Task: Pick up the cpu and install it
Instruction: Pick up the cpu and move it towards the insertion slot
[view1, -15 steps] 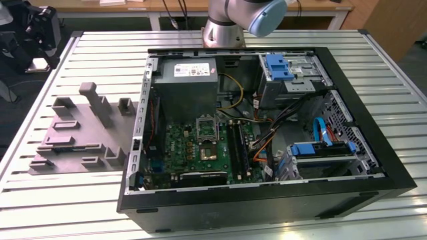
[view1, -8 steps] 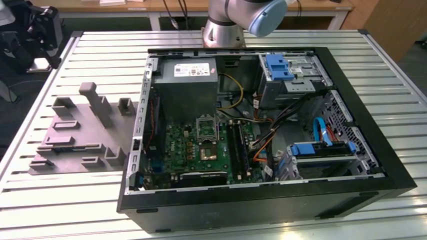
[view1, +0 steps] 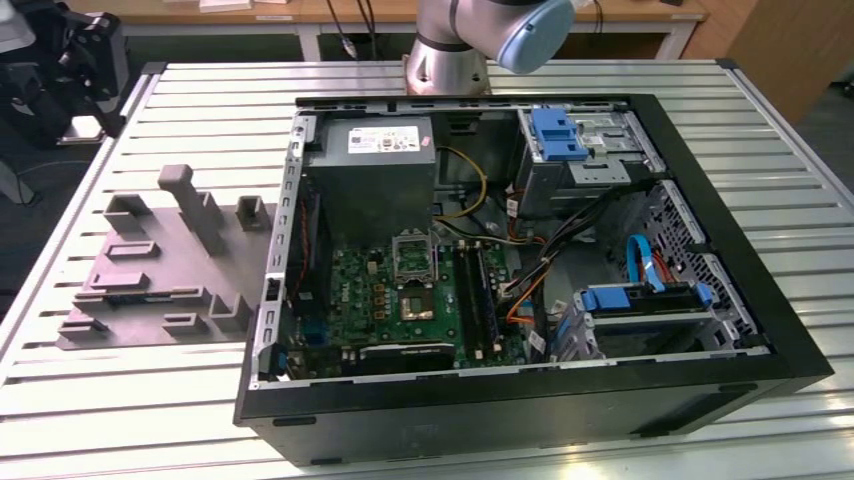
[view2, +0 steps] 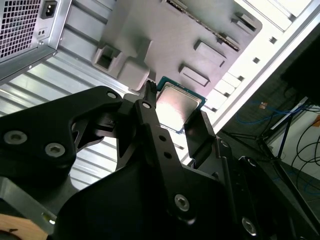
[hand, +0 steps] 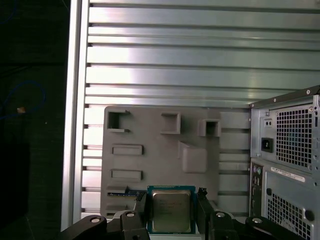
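**Claw state.** In the first wrist view, the black two-fingered claw (hand: 171, 196) is clamped on the cpu (hand: 171, 210), a small flat square chip with a silvery-grey metal top and a thin blue-green rim. One finger bears on each of two opposite edges. The metal top faces the camera and appears level between the fingers.

**Position.** The chip hangs in the claw's grasp, well above the grey moulded plastic fixture tray (hand: 150, 135), which lies directly below. The tray rests on the ribbed aluminium table (hand: 200, 55). The perforated rear panel of the black open-sided computer case (hand: 285, 150) stands off to one side of the claw, lower down.

**Step in hand (judgement).** The pick appears complete and the work now stands at carrying the chip. Doing this well depends on keeping the chip flat and square in the fingers. The hold is on thin edges only, so a jolt could twist it. The chip's orientation should be matched to the rectangular metal-framed socket (view1: 414, 258) on the green board. The socket's frame is open.

**Edges and room.** There is free space all around the claw at its present height. The exterior view shows less room inside the case. A large grey box with a white label (view1: 380, 170) sits just beside the socket. Yellow and black cables (view1: 461, 190) loop near it, and upright slots flank it. The case's black walls (view1: 747, 330) rise around the whole interior, so entry is from above only.
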